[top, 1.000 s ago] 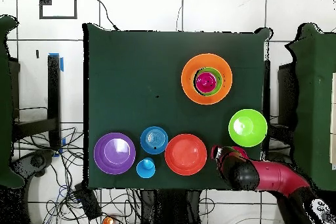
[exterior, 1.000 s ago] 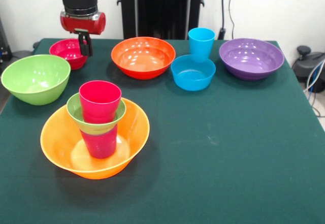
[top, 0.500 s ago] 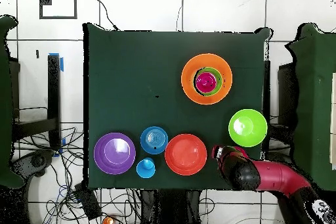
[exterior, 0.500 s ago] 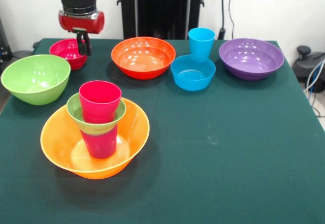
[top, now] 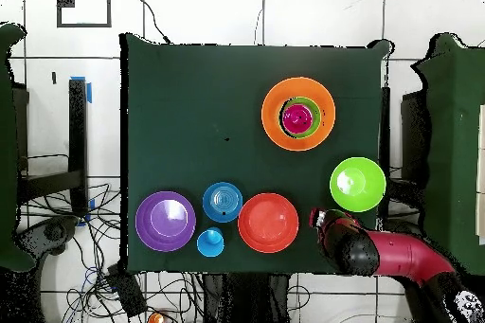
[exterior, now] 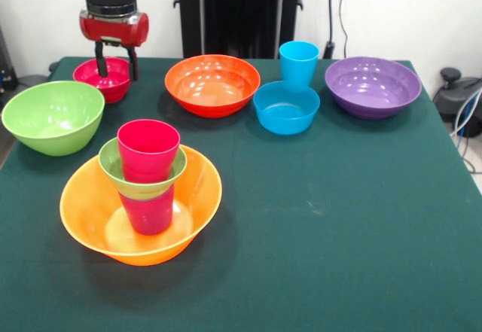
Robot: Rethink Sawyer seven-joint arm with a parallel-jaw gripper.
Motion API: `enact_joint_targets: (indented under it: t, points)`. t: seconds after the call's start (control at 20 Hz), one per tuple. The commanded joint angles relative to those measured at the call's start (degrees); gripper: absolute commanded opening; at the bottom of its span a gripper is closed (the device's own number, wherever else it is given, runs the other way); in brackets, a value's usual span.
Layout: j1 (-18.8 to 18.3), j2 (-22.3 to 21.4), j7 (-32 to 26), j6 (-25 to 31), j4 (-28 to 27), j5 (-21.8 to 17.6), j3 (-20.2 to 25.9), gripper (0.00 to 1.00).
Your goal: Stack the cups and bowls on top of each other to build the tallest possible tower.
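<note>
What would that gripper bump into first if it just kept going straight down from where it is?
Most likely the small pink-red bowl. The open gripper points down with its fingers either side of the bowl's rim area, though depth is hard to judge from the front view.

In the overhead view the arm (top: 398, 260) covers the small pink-red bowl (exterior: 103, 77) almost entirely, and its far end runs off the lower right. In the front view the arm's upper part is cut by the top edge. The small lime green bowl (exterior: 143, 168) hides where the two stacked cups meet
</note>
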Motion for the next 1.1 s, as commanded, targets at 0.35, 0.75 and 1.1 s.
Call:
enact_joint_targets:
  t: [0.35,0.75,1.1]
  points:
    - [0.67,2.30,-2.75,-0.76,-1.47,-3.95,4.76,1.00]
    - [2.48,4.78,-1.15,-2.53,-2.37,-5.69,2.04,1.00]
    - [2.82,4.97,-0.91,-2.37,-2.62,-6.28,1.84,1.00]
